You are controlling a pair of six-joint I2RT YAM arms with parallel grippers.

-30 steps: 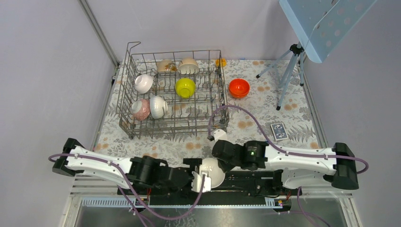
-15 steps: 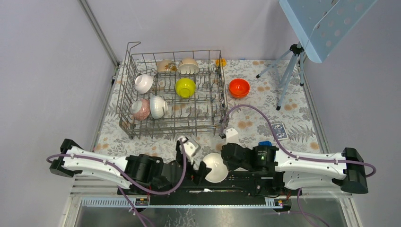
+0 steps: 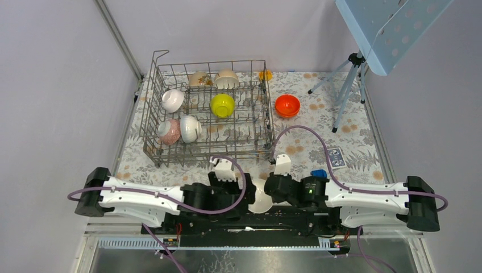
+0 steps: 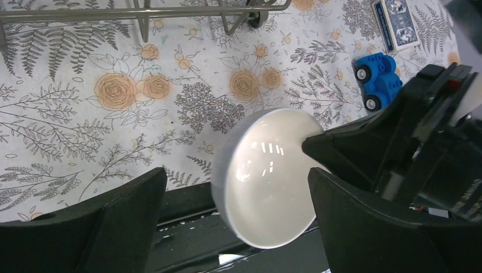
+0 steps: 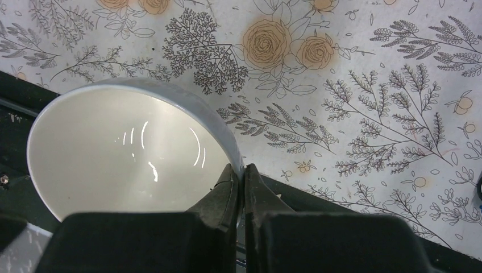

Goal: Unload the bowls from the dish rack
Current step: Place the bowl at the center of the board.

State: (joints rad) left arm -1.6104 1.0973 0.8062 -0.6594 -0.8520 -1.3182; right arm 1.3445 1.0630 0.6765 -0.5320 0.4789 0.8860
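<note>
Flowered cloth [image 3: 318, 122], matt, printed with orange roses and grey ferns, covers the table. Over its near edge a white bowl [image 5: 131, 153] is held tilted on its side. It is round, smooth and glossy, with light reflections inside. The right gripper [image 5: 243, 177] is clamped on the thin rim, with one black finger inside the wall and one outside. The left gripper [image 4: 236, 175] faces the hollow of the bowl with its fingers wide apart, and the bowl shows between them. The rack [image 3: 207, 149] of grey wire stands further back, well apart, with six bowls [image 3: 222, 105] among its tines: white, yellow-green, pink-speckled and beige. An orange bowl [image 3: 287, 106] sits on the cloth just right of the rack. A blue plastic car [image 4: 378, 79] lies near the right gripper.
</note>
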